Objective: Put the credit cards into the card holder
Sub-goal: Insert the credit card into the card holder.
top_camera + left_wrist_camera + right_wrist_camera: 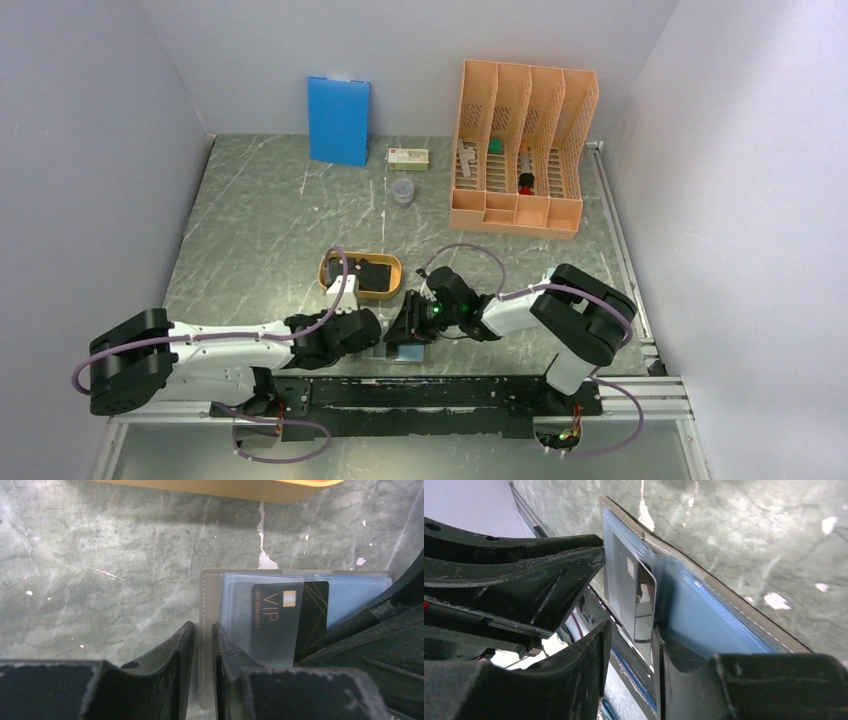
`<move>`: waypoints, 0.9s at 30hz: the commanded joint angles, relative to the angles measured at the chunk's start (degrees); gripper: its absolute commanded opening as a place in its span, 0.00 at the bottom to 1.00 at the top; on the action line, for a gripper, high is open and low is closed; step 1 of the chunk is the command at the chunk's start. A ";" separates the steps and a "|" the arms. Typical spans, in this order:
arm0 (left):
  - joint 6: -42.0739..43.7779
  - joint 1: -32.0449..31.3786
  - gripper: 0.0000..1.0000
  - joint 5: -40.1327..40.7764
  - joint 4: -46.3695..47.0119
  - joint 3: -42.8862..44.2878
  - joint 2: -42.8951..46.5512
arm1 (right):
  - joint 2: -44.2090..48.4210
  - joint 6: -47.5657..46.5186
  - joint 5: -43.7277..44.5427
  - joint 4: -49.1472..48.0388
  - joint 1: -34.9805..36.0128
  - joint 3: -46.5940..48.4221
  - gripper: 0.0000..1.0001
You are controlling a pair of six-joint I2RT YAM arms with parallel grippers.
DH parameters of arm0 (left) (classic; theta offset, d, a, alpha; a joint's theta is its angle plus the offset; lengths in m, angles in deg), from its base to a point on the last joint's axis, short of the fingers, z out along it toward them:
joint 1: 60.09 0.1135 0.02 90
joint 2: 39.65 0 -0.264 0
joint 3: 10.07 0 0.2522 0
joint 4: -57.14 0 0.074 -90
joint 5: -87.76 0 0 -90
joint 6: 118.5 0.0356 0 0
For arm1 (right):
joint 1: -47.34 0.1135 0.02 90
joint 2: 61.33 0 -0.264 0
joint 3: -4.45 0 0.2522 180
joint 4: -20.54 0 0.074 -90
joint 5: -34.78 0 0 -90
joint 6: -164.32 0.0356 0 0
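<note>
- Black credit card (290, 625), left wrist view: "VIP" in large copper letters, running lengthwise along the card
- Same card, beside "VIP": a small copper line starting "NO" then digits that seem to begin 8888; last digits uncertain; all read through the clear pocket of the card holder (207, 605)
- Same card, right wrist view: seen edge-on; print illegible
- Small box (408, 157) at the back, top view: red mark on the label; too small to read
</note>
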 commanded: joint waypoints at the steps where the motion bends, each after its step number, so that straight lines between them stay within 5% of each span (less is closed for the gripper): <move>1: -2.41 0.06 0.25 -6.25 1.35 -2.77 0.03 | 0.50 -1.95 1.64 3.48 0.87 1.87 0.40; 12: -3.02 0.08 0.25 -8.92 5.11 -4.38 1.28 | -1.93 -3.25 1.71 5.71 3.05 5.68 0.43; 27: -3.03 0.11 0.24 -8.65 5.54 -5.03 4.26 | -1.96 -12.53 7.27 21.54 5.46 15.55 0.51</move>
